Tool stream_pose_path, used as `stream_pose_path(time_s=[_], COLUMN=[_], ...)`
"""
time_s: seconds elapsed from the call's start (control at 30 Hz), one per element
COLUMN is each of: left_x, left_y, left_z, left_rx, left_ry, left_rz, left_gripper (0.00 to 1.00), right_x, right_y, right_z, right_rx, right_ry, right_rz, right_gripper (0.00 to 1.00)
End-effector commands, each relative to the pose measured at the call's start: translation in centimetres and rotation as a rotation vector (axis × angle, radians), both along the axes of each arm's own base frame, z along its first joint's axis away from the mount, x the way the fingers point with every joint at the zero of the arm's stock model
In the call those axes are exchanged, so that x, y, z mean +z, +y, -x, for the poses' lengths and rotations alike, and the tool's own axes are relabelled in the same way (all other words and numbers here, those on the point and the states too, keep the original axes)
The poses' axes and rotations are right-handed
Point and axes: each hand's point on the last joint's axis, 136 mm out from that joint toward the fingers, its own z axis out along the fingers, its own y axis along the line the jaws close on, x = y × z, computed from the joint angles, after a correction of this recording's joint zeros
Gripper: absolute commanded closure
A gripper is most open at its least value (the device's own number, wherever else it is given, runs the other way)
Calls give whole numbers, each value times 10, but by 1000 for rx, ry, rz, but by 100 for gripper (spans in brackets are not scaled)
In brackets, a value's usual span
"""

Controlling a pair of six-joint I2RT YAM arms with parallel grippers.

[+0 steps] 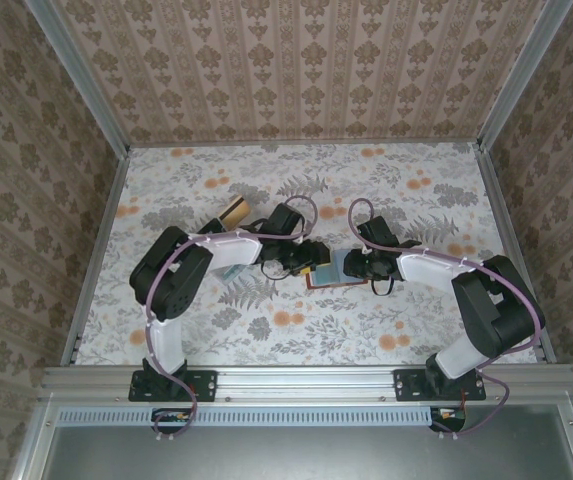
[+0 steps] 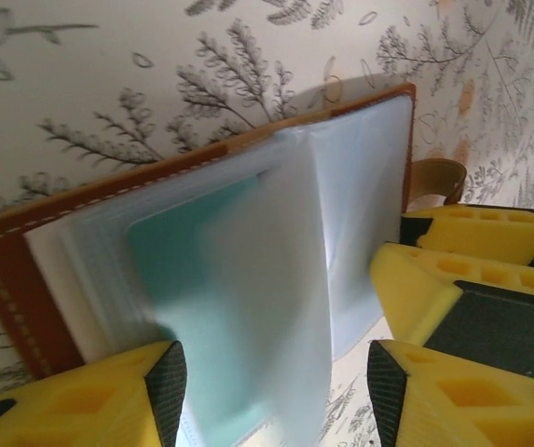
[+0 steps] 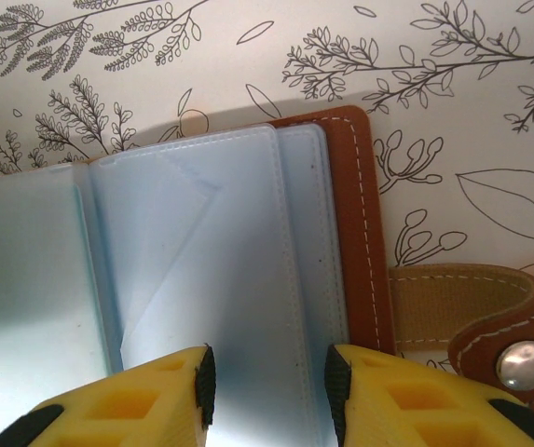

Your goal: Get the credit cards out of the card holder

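Card holder (image 1: 331,276) lies open mid-surface. Orange-tan card (image 1: 232,210) is out, far left. Teal card (image 2: 169,270) still in its sleeve. My left fingers (image 2: 159,396) are apart, straddling that sleeve, gripping nothing. My right fingers (image 3: 169,396) are part-spread over the right-hand pockets; can't tell if they grip.

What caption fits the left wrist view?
Left claw straddles the teal credit card, sleeved inside the open reddish-brown card holder.

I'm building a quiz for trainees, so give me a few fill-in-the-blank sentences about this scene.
The card holder lies ___ on the table. The card inside its clear sleeves is ___. The orange-tan card lies beside the ___ arm. Missing: open; teal; left.
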Motion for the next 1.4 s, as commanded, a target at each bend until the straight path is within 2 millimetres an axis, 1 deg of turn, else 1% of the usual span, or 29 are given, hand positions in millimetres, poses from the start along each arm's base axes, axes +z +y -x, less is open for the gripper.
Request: stream_pose_path(time_s=[0.0, 0.17, 0.23, 0.37, 0.47, 0.53, 0.67, 0.77, 0.83, 0.93, 1.07, 1.23, 1.27, 1.37], left_x=[11, 18, 23, 32, 36, 38, 36, 30, 27, 24, 30, 48, 49, 44], left_y=[-16, -22, -26, -37, -47, -55, -69, -75, -78, -74, -63, -38, -33, -17], left_z=[1, 0, 0, -1, -4, -1, 1, 1, 1, 1, -2, -9, -8, -10], left_rx=[-37, -56, -66, -92, -105, -133, -159, -166, -168, -160, -148, -117, -113, -77], left_ry=[-10, -24, -36, -47, -55, -38, -20, -2, 12, 14, -10, -62, -63, -81], left_rz=[56, 81, 90, 117, 132, 152, 165, 165, 162, 150, 137, 121, 119, 79], left_gripper=[43, 43, 43, 44, 45, 45, 45, 45, 45, 45, 43, 42, 42, 44], right_x=[-19, -18, -17, -10, 2, 14, 35, 42, 45, 48, 48, 53, 53, 58], right_y=[-3, -4, -4, -8, -18, -28, -48, -55, -54, -45, -38, -25, -23, -10], right_z=[23, 22, 22, 19, 14, 12, 11, 13, 14, 15, 13, 11, 11, 8], right_rx=[-1, 0, -3, -18, -46, -78, -140, -161, -157, -127, -109, -69, -62, -24], right_ry=[98, 97, 94, 74, 35, -3, -61, -83, -94, -101, -99, -106, -106, -116], right_rz=[0, 3, 1, 3, 25, 40, 66, 56, 41, -5, -39, -94, -102, -147], right_gripper=[59, 59, 57, 56, 55, 55, 54, 54, 54, 54, 56, 57, 59, 62])
